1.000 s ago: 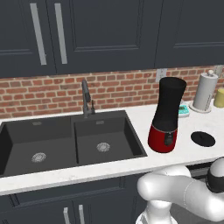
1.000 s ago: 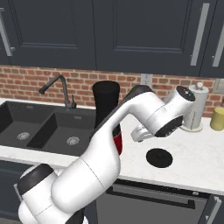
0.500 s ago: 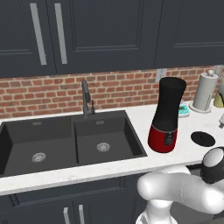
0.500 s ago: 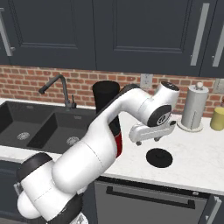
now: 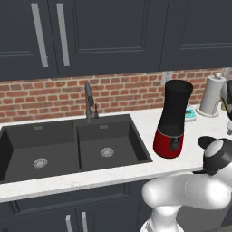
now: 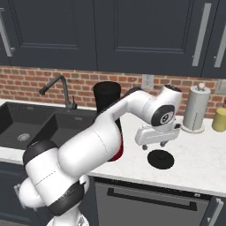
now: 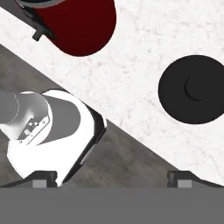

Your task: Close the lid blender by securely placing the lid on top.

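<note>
The blender (image 5: 174, 113) stands on the white counter right of the sink, a black jar with an open top on a glossy red base (image 7: 81, 26). In the right base view my arm hides most of the blender (image 6: 107, 95). The lid (image 6: 160, 159), a flat black disc with a raised centre, lies on the counter right of the blender. My gripper (image 6: 154, 145) hovers well above the counter, over the lid's near-left side, open and holding nothing. In the hand view the lid (image 7: 194, 89) sits right of centre, off the line between the tips of the gripper (image 7: 113, 179).
A paper towel roll (image 6: 195, 108) stands by the brick wall behind the lid, with a yellow container (image 6: 219, 119) to its right. A double black sink (image 5: 68, 149) with a faucet (image 5: 89, 99) lies left of the blender. A small teal item (image 5: 190, 114) rests behind the blender.
The arm's wrist has swung left and sunk a little, bringing the hand lower over the counter by the lid. Blender and lid have stayed put.
</note>
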